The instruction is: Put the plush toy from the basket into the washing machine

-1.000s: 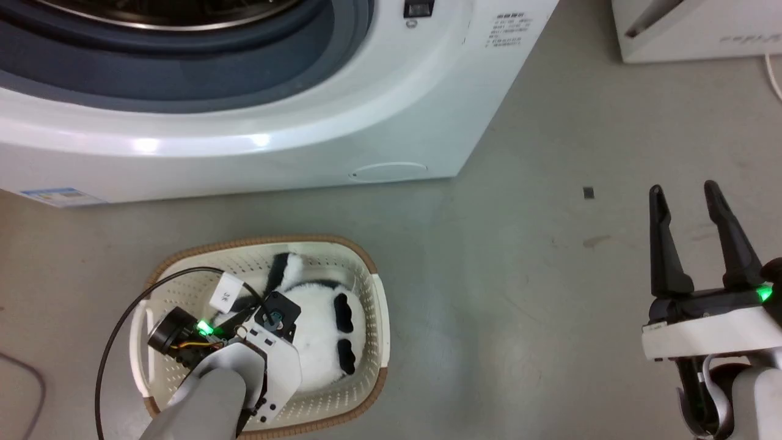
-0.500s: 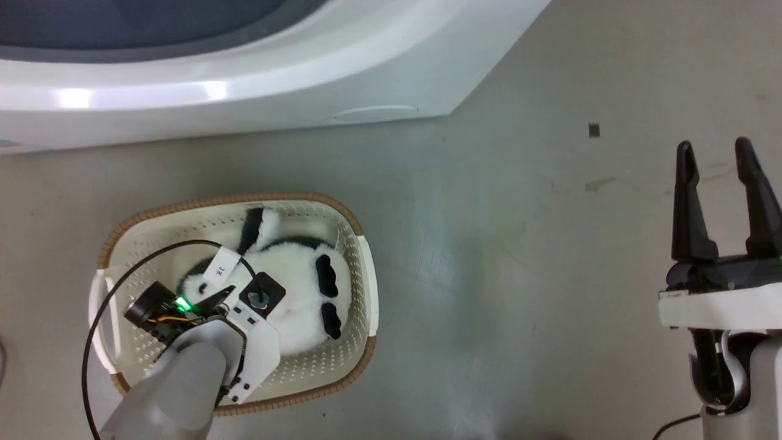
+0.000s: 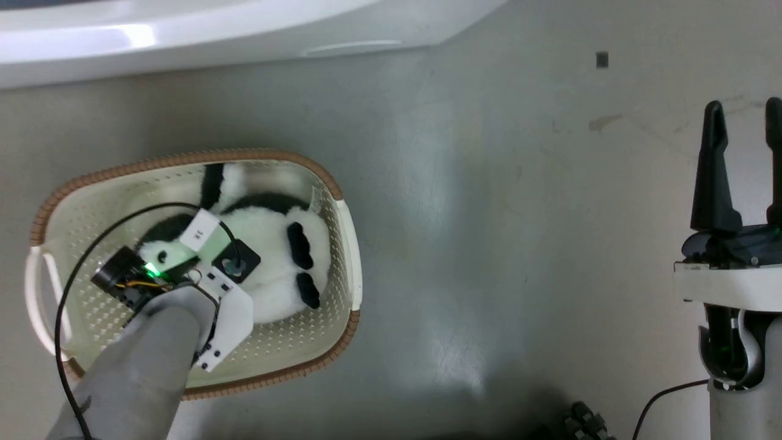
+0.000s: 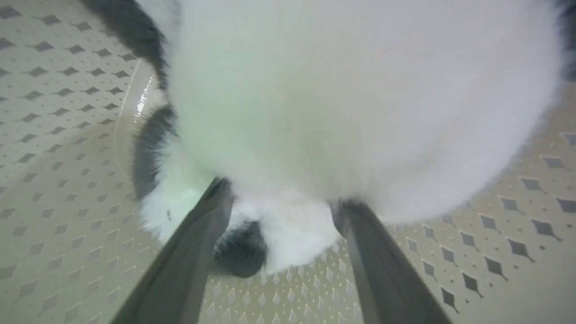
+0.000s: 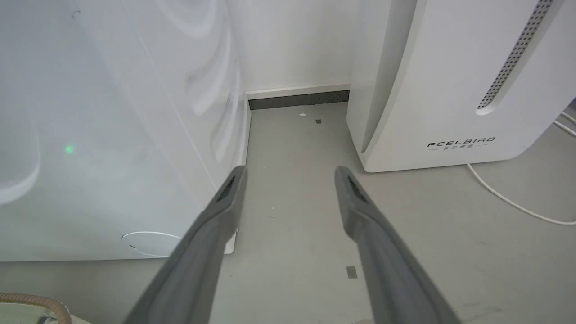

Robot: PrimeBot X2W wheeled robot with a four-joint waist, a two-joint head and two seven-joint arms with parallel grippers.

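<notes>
left gripper [image 4: 283, 195]: you have it reaching down into the basket [image 3: 85, 214], its two fingers spread wide and their tips sunk in the fur of the plush toy [image 4: 342, 103]. A white lobe with a dark patch sits between them, and the jaws are not closed on it.
plush toy: it lies in the basket, its white body across the middle and its black patches toward the basket's right wall. A black-striped limb points toward the washing machine [image 3: 183, 36].
basket: it stands on the grey floor [image 3: 489, 214] in front of the washing machine's base, near it but not touching.
right gripper [image 3: 744, 104]: yours hangs over bare floor well to the right of the basket, fingers apart and holding nothing.
right wrist view: your fingers point along the gap between the washing machine's side and a white FEELBIRD appliance [image 5: 441, 90]. A white cable [image 5: 508, 202] trails on the floor beside that appliance.
</notes>
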